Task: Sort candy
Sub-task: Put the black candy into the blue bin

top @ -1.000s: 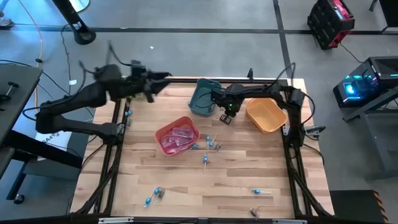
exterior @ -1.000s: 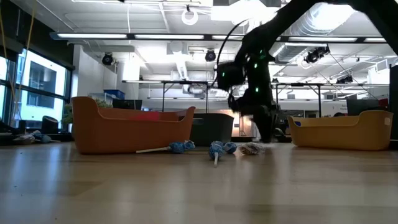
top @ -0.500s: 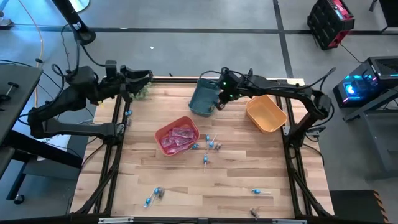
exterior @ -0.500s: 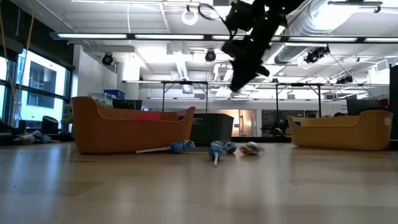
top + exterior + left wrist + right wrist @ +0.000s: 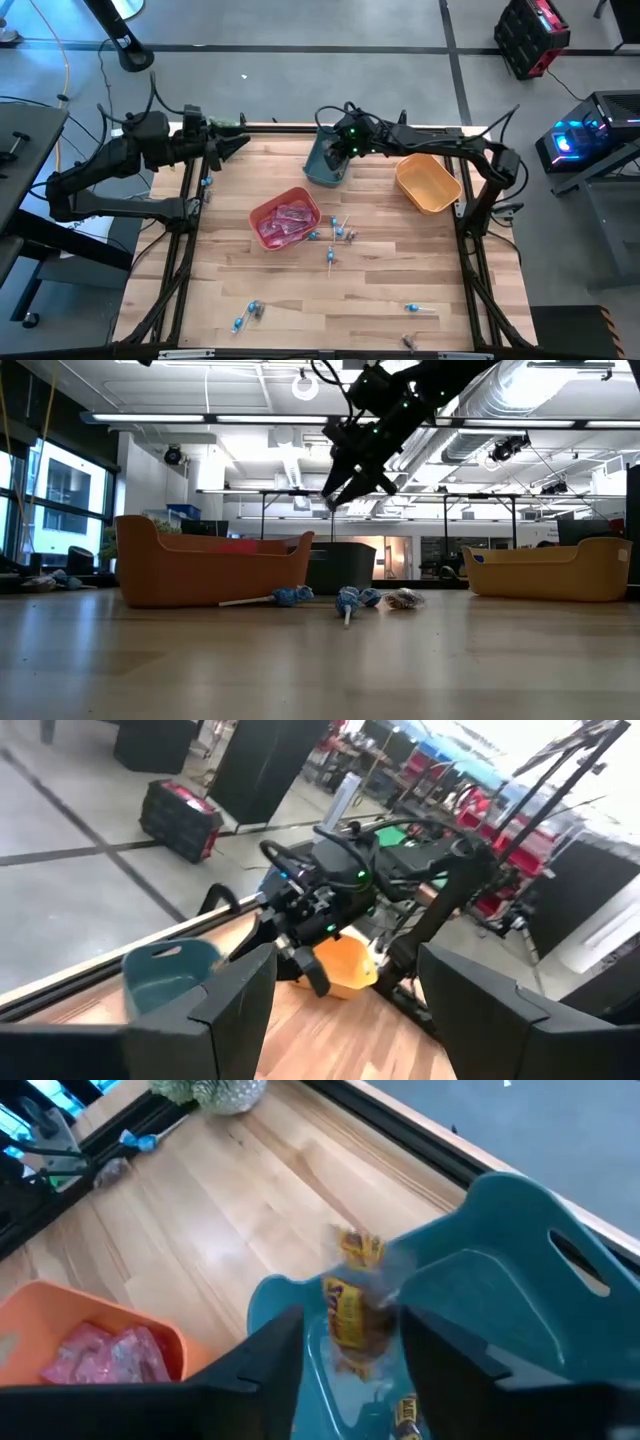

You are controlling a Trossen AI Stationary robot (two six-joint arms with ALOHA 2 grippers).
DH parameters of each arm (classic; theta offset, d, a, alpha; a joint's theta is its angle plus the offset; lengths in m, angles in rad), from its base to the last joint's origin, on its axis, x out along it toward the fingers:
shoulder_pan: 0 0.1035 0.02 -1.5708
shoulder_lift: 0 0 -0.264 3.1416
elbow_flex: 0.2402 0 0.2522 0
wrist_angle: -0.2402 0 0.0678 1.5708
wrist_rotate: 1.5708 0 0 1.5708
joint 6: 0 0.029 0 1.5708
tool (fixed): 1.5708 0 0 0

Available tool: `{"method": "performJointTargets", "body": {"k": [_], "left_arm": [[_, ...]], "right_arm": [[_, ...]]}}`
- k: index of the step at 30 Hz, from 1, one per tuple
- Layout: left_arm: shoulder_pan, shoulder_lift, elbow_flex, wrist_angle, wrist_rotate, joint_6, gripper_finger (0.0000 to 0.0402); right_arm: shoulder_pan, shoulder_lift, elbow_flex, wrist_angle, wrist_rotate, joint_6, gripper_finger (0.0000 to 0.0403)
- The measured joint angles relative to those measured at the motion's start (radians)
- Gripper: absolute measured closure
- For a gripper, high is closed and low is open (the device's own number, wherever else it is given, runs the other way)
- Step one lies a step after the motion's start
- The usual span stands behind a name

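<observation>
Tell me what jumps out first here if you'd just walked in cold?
The right end effector hangs open above the teal plastic bin at the table's far edge, a brown-and-yellow wrapped candy between its fingers over the bin. Nearer, pink packets fill the red plastic bin, with blue-wrapped lollipops loose beside it.

table (image 5: pixel 380 290): pale wood, matt | teal bin (image 5: pixel 520 1270): smooth plastic

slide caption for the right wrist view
Right hand open over the teal bin, brownish candy dropping in.
</observation>
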Motion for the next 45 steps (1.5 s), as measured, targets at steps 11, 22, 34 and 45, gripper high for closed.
{"method": "performJointTargets", "body": {"k": [11,22,34,45], "left_arm": [[0.0,0.063,0.001,-0.233,-0.131,-0.109,0.0163],[0.102,0.466,0.0,-0.95,-0.183,-0.128,0.0196],[0.285,0.739,-0.089,-0.896,-0.153,0.218,0.0209],[0.378,0.716,-0.429,-0.718,0.018,0.258,0.0209]], "right_arm": [[-0.014,0.008,0.0,0.007,0.002,-0.003,0.0179],[-0.02,0.006,0.0,0.002,-0.047,-0.004,0.0178],[-0.019,0.005,0.0,-0.055,-0.102,-0.005,0.0178],[-0.02,0.005,0.0,-0.042,-0.106,-0.006,0.0178]]}}
